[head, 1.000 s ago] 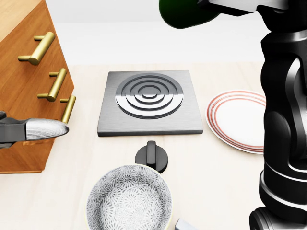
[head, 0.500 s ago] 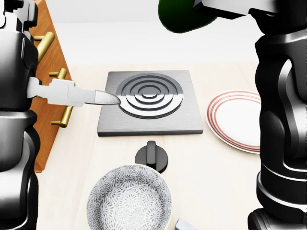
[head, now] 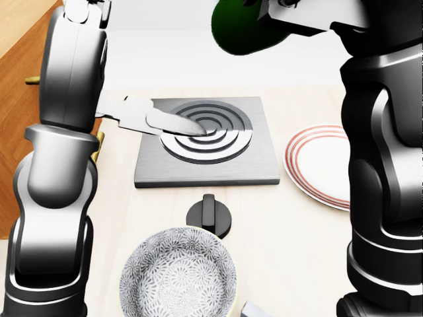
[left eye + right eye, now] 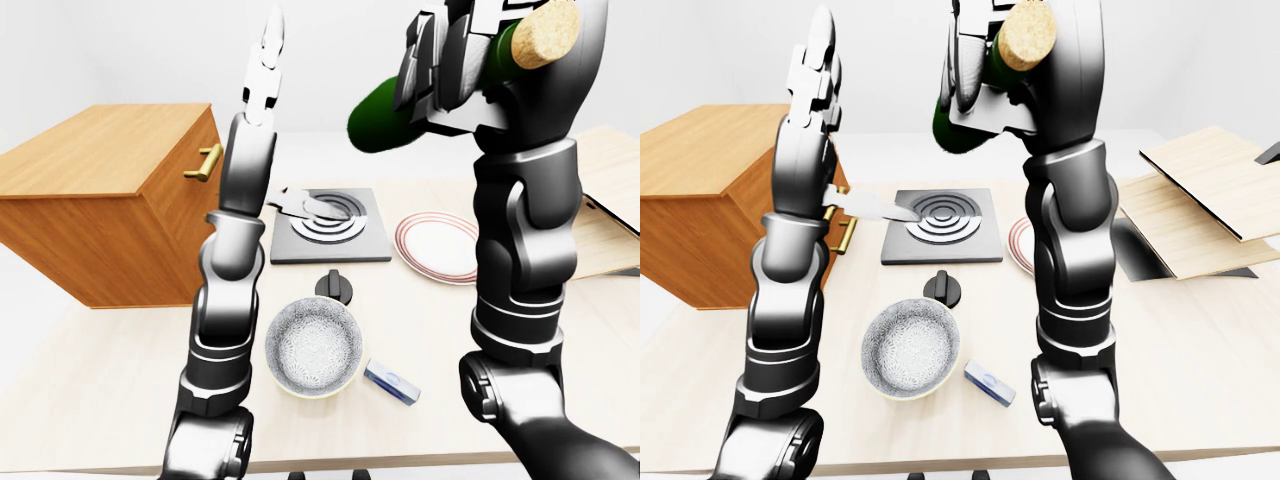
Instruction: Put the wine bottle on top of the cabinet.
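near: bowl (image 4: 314,345) low centre, hob (image 4: 325,223) above it | right hand (image 4: 450,62) wraps my fingers round the wine bottle (image 4: 400,112), raised at top centre, cork toward me | left hand (image 4: 265,68) up, fingers spread, empty | step: carry; next, swing left over the cabinet (image 4: 110,150) top | head view hides the cork and cabinet top; eye views show both

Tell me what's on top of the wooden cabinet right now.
Nothing shows on the cabinet: its visible top is bare wood. The left arm covers its right end. The wine bottle is gripped in the raised right hand, to the right of the cabinet.
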{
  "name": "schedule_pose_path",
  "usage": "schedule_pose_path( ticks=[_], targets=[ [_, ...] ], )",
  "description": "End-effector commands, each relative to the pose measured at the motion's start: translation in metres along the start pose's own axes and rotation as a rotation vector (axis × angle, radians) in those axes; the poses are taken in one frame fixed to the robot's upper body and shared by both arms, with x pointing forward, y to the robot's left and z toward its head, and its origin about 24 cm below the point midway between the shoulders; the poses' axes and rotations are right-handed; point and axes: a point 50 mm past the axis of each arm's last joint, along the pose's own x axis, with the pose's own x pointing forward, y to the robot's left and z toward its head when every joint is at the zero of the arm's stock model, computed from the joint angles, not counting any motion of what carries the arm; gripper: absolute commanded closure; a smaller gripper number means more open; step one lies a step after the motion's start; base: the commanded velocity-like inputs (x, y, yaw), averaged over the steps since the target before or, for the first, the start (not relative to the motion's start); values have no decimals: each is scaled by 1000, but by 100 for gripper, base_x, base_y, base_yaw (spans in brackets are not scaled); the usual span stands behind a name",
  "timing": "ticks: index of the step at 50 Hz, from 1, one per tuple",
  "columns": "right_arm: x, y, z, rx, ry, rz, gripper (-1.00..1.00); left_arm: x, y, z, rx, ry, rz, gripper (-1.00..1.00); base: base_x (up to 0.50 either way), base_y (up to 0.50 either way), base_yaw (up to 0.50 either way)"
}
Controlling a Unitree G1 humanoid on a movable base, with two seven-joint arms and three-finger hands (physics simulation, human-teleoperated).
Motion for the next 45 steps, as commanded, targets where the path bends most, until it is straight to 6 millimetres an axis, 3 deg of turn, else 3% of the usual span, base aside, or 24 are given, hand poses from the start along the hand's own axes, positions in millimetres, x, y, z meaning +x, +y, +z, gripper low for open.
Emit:
schedule_pose_path(
  ticks=[1, 9, 29, 34, 38, 45],
  targets=[
    [-1, -2, -1, 22, 1, -16, 100, 5, -12, 17, 3, -60, -33, -100, 0, 0, 0],
    [1, -2, 2, 20, -13, -14, 100, 11, -11, 14, 1, -49, -32, -100, 0, 0, 0],
    [-2, 7, 9, 25, -43, 4, 100, 30, -29, -43, -56, 199, -22, -100, 0, 0, 0],
    [-2, 9, 8, 34, -40, 2, 100, 37, -30, -49, -51, 228, -21, -100, 0, 0, 0],
    [-4, 12, 2, 39, -17, 10, 100, 42, -31, -46, -44, 219, -23, -100, 0, 0, 0],
    [-4, 12, 6, 37, -33, 10, 100, 57, -27, -4, -16, 50, -31, -100, 0, 0, 0]
  ],
)
